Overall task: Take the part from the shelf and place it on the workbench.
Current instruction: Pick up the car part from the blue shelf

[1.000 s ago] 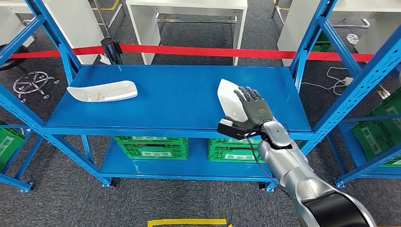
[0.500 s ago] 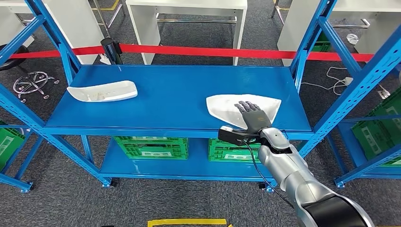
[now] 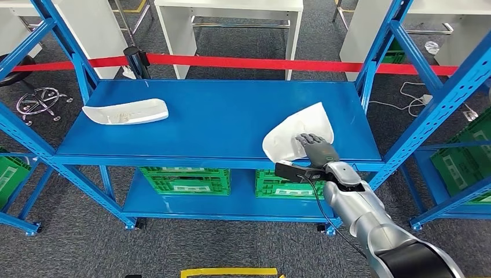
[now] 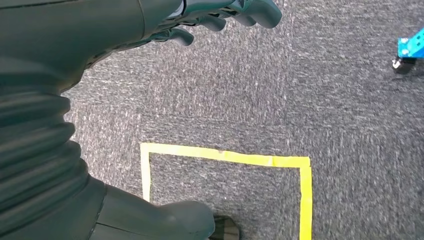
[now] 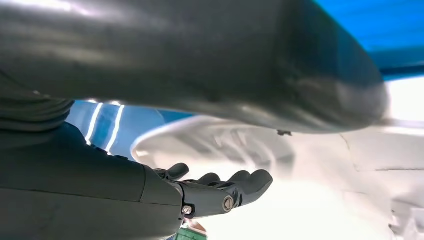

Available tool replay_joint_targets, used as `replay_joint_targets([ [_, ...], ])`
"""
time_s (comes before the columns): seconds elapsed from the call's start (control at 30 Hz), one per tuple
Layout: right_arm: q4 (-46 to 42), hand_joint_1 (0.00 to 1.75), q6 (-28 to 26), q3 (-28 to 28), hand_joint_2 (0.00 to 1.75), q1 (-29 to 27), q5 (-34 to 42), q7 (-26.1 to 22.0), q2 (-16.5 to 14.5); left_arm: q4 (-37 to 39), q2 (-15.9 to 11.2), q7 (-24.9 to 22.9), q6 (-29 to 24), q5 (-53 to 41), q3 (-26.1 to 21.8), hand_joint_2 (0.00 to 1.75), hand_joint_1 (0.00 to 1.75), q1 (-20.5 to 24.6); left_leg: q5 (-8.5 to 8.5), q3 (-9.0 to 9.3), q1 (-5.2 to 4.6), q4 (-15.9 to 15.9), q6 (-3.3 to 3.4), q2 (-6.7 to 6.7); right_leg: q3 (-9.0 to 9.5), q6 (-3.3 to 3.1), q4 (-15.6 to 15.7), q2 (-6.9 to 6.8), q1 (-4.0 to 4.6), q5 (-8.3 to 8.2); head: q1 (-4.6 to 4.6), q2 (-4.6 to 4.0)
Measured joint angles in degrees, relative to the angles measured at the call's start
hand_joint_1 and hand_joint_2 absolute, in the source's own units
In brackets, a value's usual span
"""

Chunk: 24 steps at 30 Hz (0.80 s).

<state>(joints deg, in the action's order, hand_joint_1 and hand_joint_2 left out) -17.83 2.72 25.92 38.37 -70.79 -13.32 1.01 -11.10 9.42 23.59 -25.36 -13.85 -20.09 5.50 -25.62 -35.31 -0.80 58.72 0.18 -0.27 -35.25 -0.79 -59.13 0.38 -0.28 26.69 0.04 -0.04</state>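
**White part tilted up at the shelf's front right**

By the right hand: white curved part [image 3: 298, 134], shell-like, raised on edge near the front right of the blue shelf [image 3: 220, 116]. Right hand [image 3: 317, 149] open, dark fingers [image 5: 235, 187] nearly straight over the part. Left hand [image 4: 220, 12] hanging over grey carpet, fingers loosely curled, holding nothing. No readable writing. Second white part [image 3: 125, 111] lying flat at the shelf's left. Beyond: red barrier tape [image 3: 278, 62], green crates [image 3: 185, 179] below.

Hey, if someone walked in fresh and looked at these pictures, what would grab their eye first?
Probably the right robot hand open at a white part tilted up at the front right of the blue shelf. Next, a second white part lying at the shelf's left, and the red barrier tape stretched behind.
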Motion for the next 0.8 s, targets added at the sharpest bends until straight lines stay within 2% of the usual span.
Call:
replay_joint_targets([
  [0.37,0.02,0.0,-0.67,0.0,0.0,-0.36,0.15,0.22,0.58,-0.22,0.19,1.03,0.44,0.28,0.0,1.75,0.0,0.13,0.0,0.0,0.0,0.0,0.0,0.01,0.0,0.0,0.0,0.01,0.0,0.0,0.0,0.0],
  [0.4,0.02,0.21,-0.84,0.0,0.0,-0.4,0.15,-0.01,0.59,-0.22,0.22,1.08,0.44,0.3,0.0,1.75,0.0,0.17,0.0,0.0,0.0,0.0,0.0,0.01,0.0,0.0,0.0,0.01,0.0,0.0,0.0,0.0],
  [0.5,0.02,1.52,-0.9,0.0,0.0,-0.53,0.36,-0.48,0.61,-0.22,0.31,1.05,0.44,0.38,0.0,1.75,0.0,0.33,0.0,0.0,0.0,0.0,0.0,0.01,0.0,0.0,0.0,0.01,0.0,0.0,0.0,0.0],
  [0.53,0.02,1.75,-0.67,-0.01,0.0,-0.54,0.6,-0.41,0.61,-0.22,0.34,1.01,0.44,0.4,0.0,1.75,0.0,0.38,0.0,0.0,0.0,0.0,0.0,0.01,0.0,0.0,0.0,0.01,0.0,0.0,0.0,0.0],
  [0.8,0.02,1.75,0.96,-1.15,0.0,0.16,2.56,0.11,0.61,-0.22,0.49,0.49,0.5,0.16,0.0,1.75,0.0,0.62,0.0,0.03,0.0,0.0,0.0,0.01,0.04,0.01,0.0,0.01,0.0,0.0,0.0,0.0],
])
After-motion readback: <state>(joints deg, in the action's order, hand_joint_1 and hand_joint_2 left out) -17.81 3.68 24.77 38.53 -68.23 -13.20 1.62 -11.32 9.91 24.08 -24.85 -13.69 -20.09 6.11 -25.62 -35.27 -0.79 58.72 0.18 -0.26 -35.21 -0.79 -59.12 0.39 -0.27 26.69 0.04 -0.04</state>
